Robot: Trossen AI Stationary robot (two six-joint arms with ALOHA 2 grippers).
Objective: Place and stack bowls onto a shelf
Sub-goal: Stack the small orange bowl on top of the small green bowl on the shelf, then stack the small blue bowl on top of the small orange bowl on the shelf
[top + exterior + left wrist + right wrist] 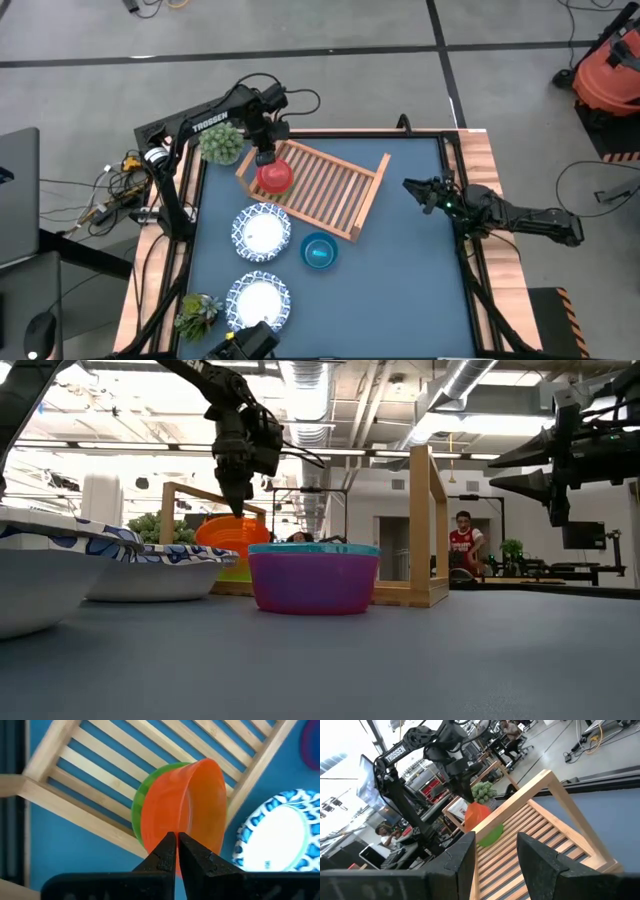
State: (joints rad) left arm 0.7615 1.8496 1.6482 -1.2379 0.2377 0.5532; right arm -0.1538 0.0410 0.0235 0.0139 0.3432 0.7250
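Observation:
My left gripper hangs over the left end of the wooden slatted shelf and is shut on a red bowl. The red bowl sits tilted in a green bowl that rests on the shelf's slats. A teal bowl nested in a magenta bowl stands on the table in front of the shelf. Two white bowls with blue rims lie on the table to its left. My right gripper waits open, raised off the table to the right of the shelf. My left gripper pinches the red bowl's rim between its two fingers, coming from above and pointing down. The bowl hangs tilted below the fingers, its lower part nested in the green bowl on the shelf.
A leafy potted plant stands just left of the shelf's far end, close to my left arm. A second plant sits at the near left corner. Bare blue table stretches right of the bowls. A person shows far behind the table.

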